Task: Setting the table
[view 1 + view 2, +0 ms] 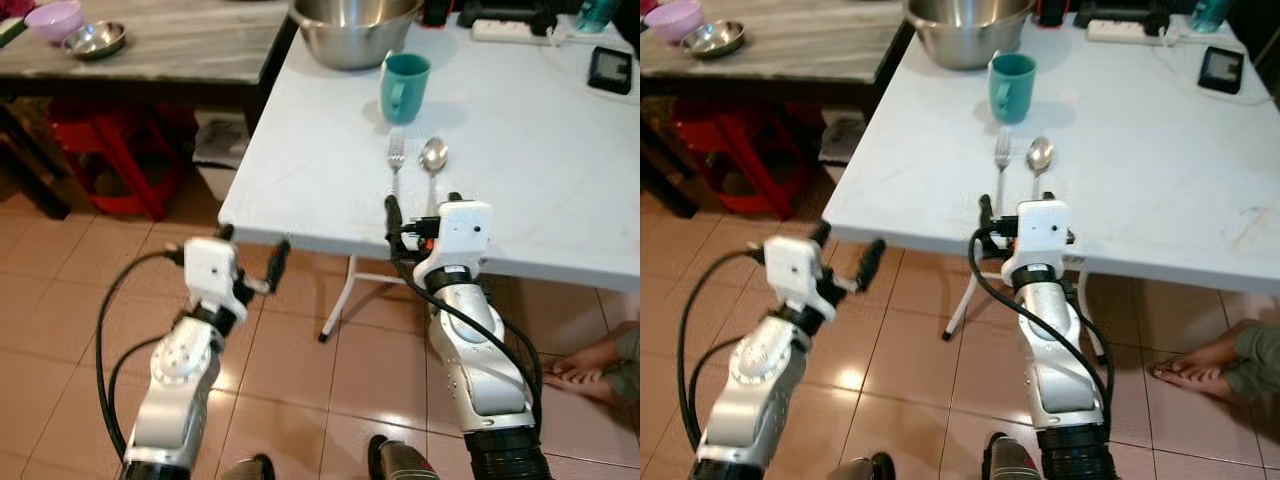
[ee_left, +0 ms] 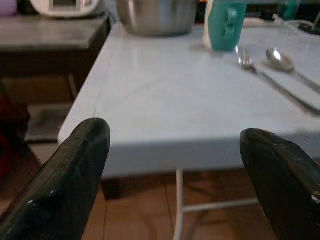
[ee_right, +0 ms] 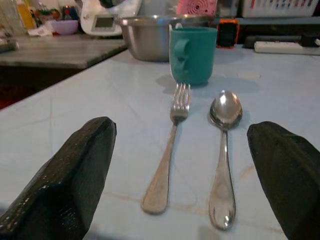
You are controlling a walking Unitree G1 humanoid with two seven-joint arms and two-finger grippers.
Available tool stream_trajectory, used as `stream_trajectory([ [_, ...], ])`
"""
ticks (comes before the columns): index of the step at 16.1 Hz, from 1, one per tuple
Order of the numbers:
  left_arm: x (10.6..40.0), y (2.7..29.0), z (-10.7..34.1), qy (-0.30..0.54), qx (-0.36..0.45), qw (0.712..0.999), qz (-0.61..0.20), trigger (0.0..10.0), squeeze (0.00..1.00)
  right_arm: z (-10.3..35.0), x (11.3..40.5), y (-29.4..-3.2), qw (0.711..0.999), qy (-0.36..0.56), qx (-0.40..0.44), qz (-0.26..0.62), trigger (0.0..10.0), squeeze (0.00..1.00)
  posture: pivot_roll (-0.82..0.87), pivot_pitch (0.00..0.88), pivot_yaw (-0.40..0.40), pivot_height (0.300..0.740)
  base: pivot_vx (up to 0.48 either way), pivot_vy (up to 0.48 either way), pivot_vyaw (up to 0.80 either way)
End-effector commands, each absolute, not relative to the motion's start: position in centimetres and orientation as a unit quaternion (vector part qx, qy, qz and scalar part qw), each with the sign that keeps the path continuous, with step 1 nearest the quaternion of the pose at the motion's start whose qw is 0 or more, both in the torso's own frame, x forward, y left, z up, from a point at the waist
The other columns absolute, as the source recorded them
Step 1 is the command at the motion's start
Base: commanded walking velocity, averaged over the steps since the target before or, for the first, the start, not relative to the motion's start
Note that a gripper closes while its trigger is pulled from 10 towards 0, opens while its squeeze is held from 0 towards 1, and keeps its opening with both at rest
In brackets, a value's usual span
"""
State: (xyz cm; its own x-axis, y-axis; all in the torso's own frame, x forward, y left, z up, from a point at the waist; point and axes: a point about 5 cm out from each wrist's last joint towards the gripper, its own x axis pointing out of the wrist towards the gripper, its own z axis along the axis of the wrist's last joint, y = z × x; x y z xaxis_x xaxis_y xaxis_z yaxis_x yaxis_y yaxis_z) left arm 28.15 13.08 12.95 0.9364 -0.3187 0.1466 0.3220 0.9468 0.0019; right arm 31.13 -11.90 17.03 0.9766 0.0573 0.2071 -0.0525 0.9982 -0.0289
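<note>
- Fork and spoon lie side by side on the white surface, straight ahead between the wide-spread jaws of the right gripper; teal mug stands beyond them.
- Left gripper, jaws also wide, hangs off the surface's corner.
- Best move, I judge: centre on one handle, descend low, close slowly without nudging its neighbour.
</note>
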Motion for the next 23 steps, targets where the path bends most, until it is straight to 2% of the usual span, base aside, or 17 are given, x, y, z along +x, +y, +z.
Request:
stream_trajectory([
  [1, 27.8, 12.9, 13.0, -0.072, -0.009, 0.982, -0.173, 10.0, 0.00, 17.0, 31.1, -12.2, 0.994, -0.106, -0.012, 0.020, 10.0, 0.00, -0.11, 0.246, 0.060, 0.740, 0.000, 0.000, 0.00],
  [6, 26.9, 12.5, 13.2, -0.075, 0.002, 0.970, -0.231, 10.0, 0.00, 17.4, 32.0, -13.2, 0.995, -0.102, -0.017, -0.004, 10.0, 0.00, -0.10, 0.263, 0.041, 0.740, 0.000, 0.000, 0.00],
  [9, 26.5, 12.8, 13.2, -0.070, 0.012, 0.965, -0.251, 10.0, 0.00, 18.5, 34.0, -13.8, 0.995, -0.096, -0.006, -0.017, 10.0, 0.00, -0.09, 0.273, 0.038, 0.740, 0.000, 0.000, 0.00],
  [15, 25.8, 12.7, 13.4, -0.063, 0.011, 0.959, -0.275, 10.0, 0.00, 19.5, 35.8, -11.7, 0.997, -0.083, 0.010, 0.003, 10.0, 0.00, -0.07, 0.296, 0.033, 0.740, 0.000, 0.000, 0.00],
  [23, 25.8, 12.6, 13.6, -0.060, 0.009, 0.957, -0.285, 10.0, 0.00, 19.9, 37.9, -12.8, 0.999, -0.043, 0.019, -0.018, 10.0, 0.00, -0.07, 0.314, 0.043, 0.740, 0.000, 0.000, 0.00],
])
